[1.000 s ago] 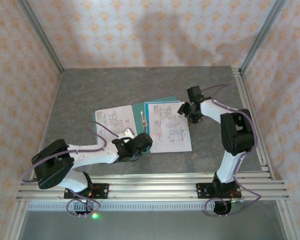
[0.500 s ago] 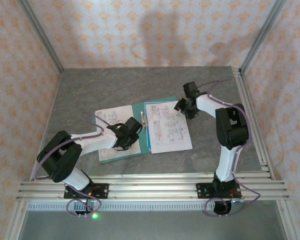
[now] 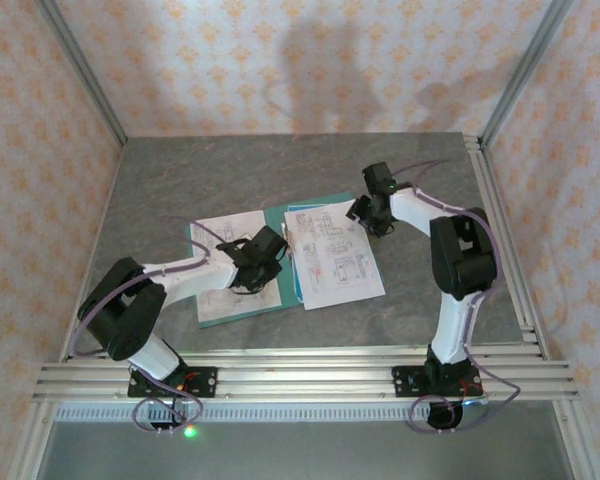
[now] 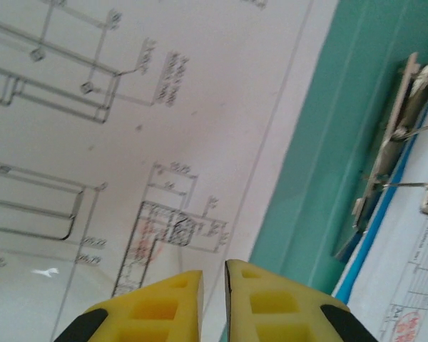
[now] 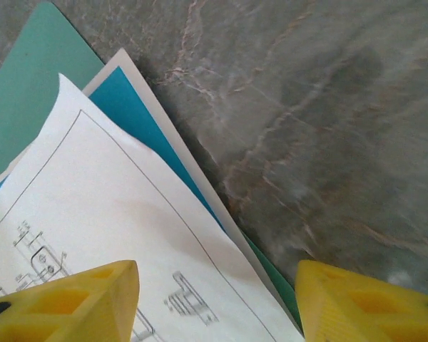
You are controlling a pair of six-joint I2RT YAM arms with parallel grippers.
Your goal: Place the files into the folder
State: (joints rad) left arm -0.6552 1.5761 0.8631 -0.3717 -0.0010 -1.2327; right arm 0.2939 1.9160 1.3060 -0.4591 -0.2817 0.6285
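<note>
The teal folder [image 3: 276,222] lies open on the grey table, with a metal clip [image 3: 288,237] at its spine. One of the files [image 3: 223,238], a white sheet of line drawings, rests on the left cover. Another sheet [image 3: 336,268] covers the right side at a slight angle. My left gripper [image 3: 268,258] is nearly shut, its tips [image 4: 214,267] over the left sheet [image 4: 128,142] near its right edge, beside bare teal folder [image 4: 321,178] and the clip [image 4: 392,157]. My right gripper [image 3: 367,214] stands open [image 5: 217,274], straddling the far right corner of the right sheet [image 5: 107,206]; blue and teal layers [image 5: 36,92] peek out beneath.
Aluminium rails [image 3: 300,365] run along the near edge and another set [image 3: 500,230] along the right side. Patterned walls close in the back and both sides. Bare grey tabletop [image 3: 230,170] lies beyond the folder.
My left gripper has moved slightly left and farther back and nearly closed. The right gripper has shifted slightly left and farther back, and the right sheet has turned a little.
</note>
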